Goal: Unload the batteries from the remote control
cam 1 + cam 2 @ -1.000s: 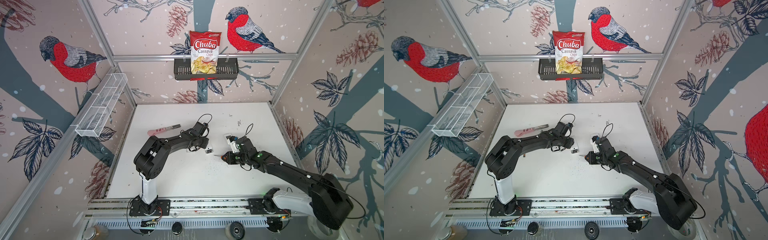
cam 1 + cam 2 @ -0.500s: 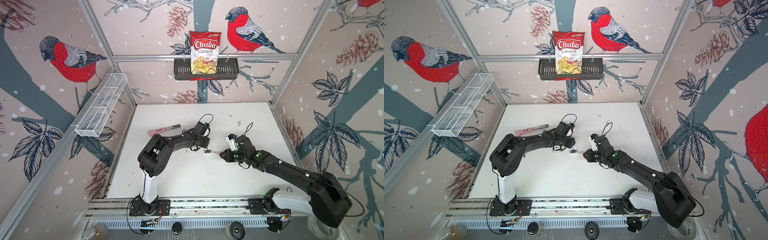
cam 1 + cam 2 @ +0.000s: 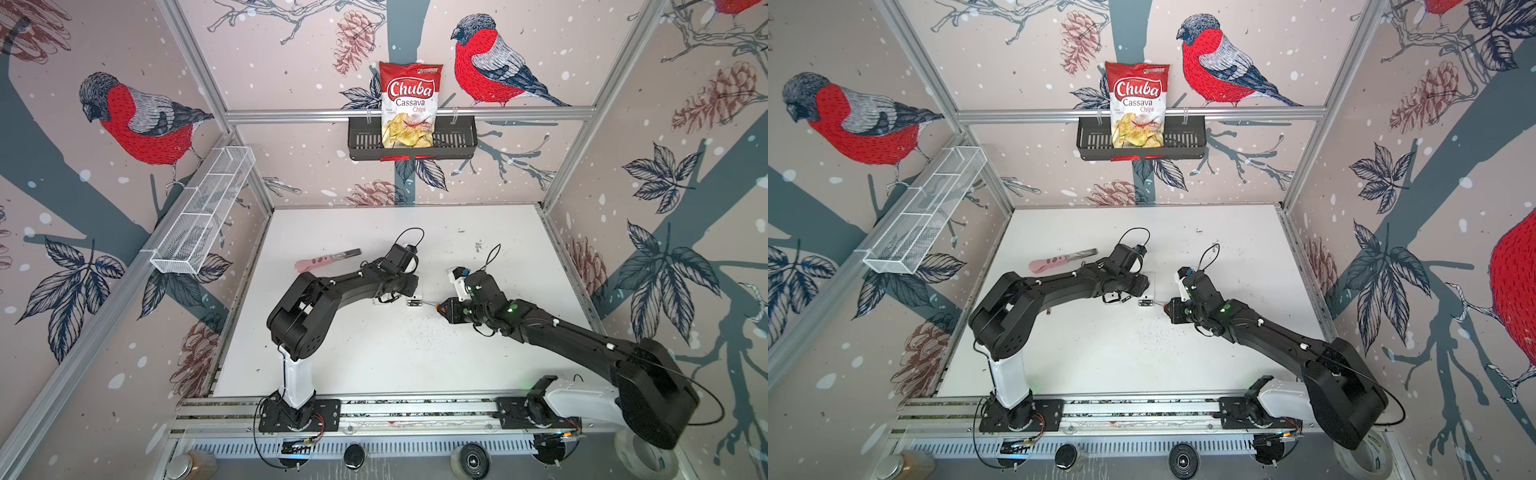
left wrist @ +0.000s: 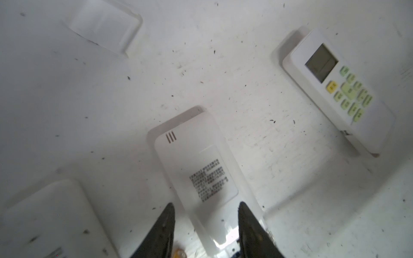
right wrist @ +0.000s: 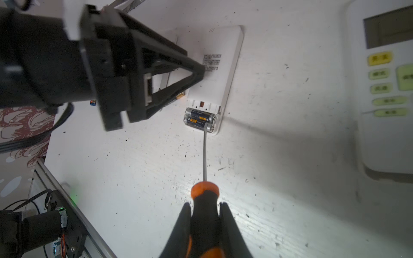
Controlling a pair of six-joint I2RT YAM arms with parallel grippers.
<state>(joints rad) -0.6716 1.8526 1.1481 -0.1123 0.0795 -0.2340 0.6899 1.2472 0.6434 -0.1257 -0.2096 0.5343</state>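
2 batteries (image 5: 199, 119) beyond right gripper (image 5: 205, 204), screwdriver (image 5: 204, 188) tip touching

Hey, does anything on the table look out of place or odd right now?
The face-down white plastic remote has its battery cover off, two black cylindrical batteries exposed, with the orange-and-black-handled screwdriver tip against them. Dark specks litter the white table.

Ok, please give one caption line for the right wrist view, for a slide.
Right gripper holds the screwdriver, its tip at the batteries in the open remote, left gripper over it.
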